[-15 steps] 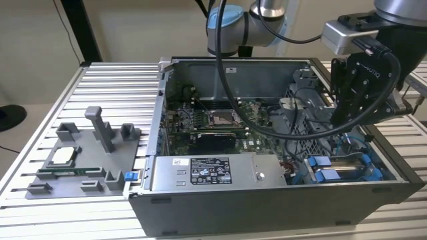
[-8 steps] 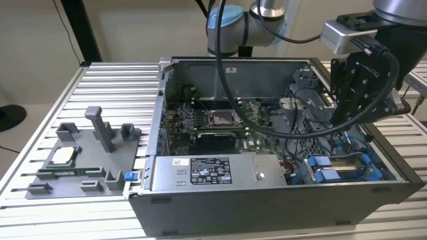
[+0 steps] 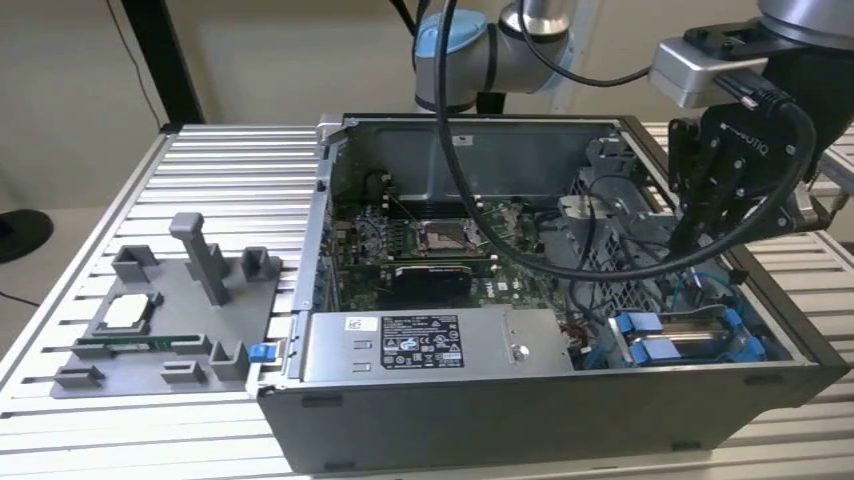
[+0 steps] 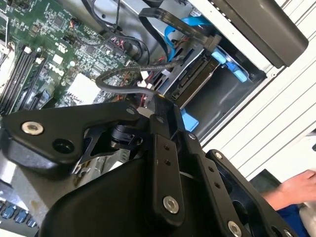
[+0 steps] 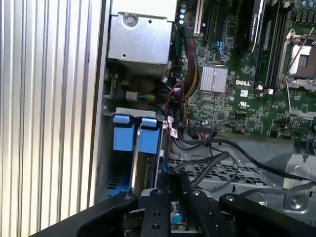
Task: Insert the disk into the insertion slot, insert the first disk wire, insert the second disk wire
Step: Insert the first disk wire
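The disk (image 3: 683, 337) lies in its blue carrier inside the insertion slot (image 3: 771, 338) at the case's front corner on the exterior view's right. Its blue tabs (image 5: 129, 133) and connector end (image 4: 197, 79) show in the wrist views. My gripper (image 3: 683, 238) hangs low in the case just behind the disk. The black fingers (image 4: 165, 148) are closed together, and a dark braided disk wire (image 4: 126, 85) runs into the tips (image 5: 172, 180), a short way from the disk's connector end. The wire's plug is hidden by the fingers.
A silver labelled power-supply box (image 3: 427, 345) sits beside the bay. The motherboard (image 3: 427, 240) and loose cables (image 5: 232, 158) fill the case. A grey fixture tray (image 3: 174, 310) stands on the slatted table at the exterior view's left. A person's hand (image 4: 296, 190) is outside the case.
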Available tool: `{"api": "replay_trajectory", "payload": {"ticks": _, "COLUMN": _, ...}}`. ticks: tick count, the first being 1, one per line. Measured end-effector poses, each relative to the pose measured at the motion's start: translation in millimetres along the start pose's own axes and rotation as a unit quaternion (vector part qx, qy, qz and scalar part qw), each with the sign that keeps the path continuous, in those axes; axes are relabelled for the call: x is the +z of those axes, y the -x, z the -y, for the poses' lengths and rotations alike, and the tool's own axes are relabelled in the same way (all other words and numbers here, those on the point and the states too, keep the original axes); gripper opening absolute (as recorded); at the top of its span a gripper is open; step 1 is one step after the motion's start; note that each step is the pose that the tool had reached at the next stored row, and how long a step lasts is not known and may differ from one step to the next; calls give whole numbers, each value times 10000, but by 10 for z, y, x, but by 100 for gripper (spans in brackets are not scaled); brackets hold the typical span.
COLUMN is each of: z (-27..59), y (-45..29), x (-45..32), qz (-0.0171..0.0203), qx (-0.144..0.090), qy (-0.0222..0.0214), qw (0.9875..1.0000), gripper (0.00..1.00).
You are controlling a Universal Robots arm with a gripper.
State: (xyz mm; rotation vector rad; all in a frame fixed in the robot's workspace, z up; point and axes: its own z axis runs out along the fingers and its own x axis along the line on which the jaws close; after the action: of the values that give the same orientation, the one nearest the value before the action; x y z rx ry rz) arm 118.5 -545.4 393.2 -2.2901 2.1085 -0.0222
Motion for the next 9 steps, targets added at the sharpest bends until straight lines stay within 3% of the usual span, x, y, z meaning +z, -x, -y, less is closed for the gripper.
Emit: {"api": "replay_trajectory", "payload": {"ticks": 9, "z": 170, "y": -138, "x": 109, "qz": 79, "qx": 2, "qy": -6, "qw": 10000, "gripper": 0}}
